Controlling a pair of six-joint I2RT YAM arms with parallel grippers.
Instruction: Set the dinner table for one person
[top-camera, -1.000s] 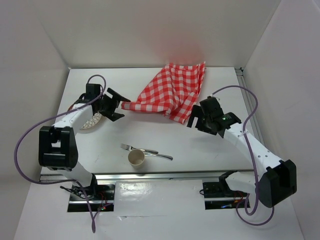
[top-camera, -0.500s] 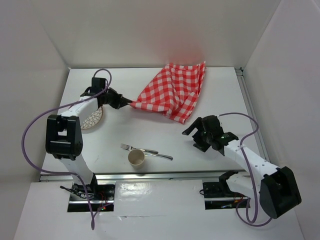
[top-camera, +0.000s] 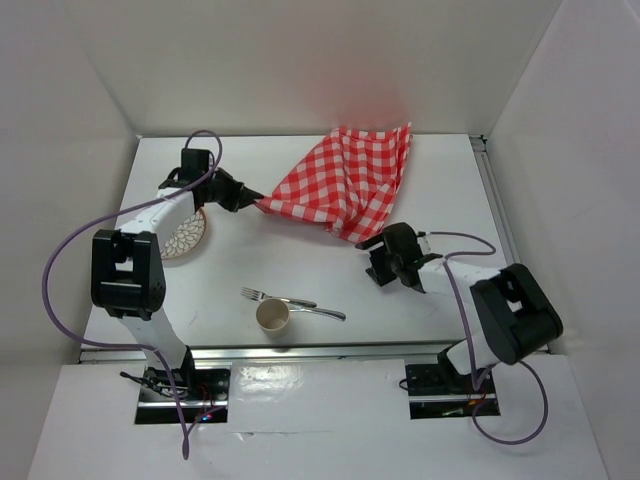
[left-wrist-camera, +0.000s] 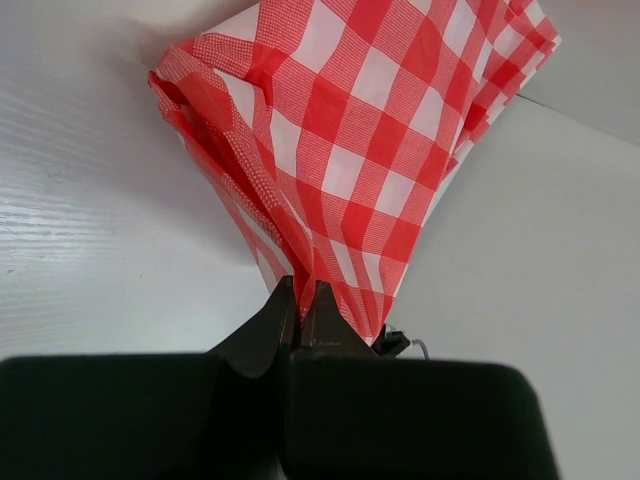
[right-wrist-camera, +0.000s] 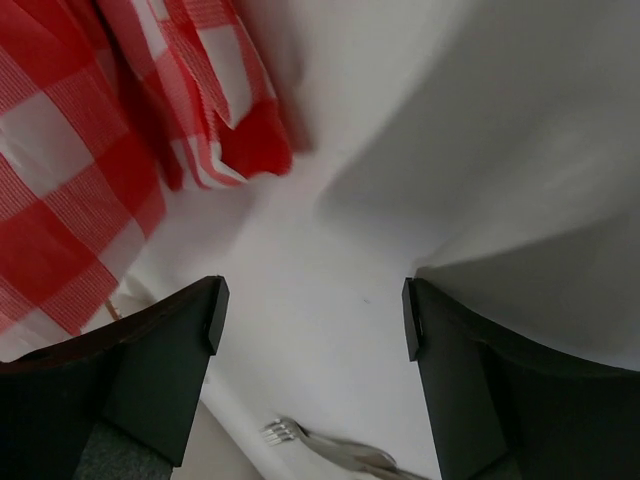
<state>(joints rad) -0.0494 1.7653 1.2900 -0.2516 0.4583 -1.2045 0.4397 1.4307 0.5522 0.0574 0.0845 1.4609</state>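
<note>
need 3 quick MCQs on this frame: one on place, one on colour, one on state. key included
1. Where is the cup?
A) against the far wall
B) right by the fork, on its near side
C) in the far right corner

2. The cloth is:
A) red-and-white checked
B) plain blue
C) green striped

3. The left gripper is:
A) open above the cup
B) out of view
C) shut on a corner of the cloth

Key:
1 B: the top view shows the cup close by the fork.
2 A: the checks are plain in every view.
3 C: the left wrist view shows the gripper pinching the bunched corner.
</note>
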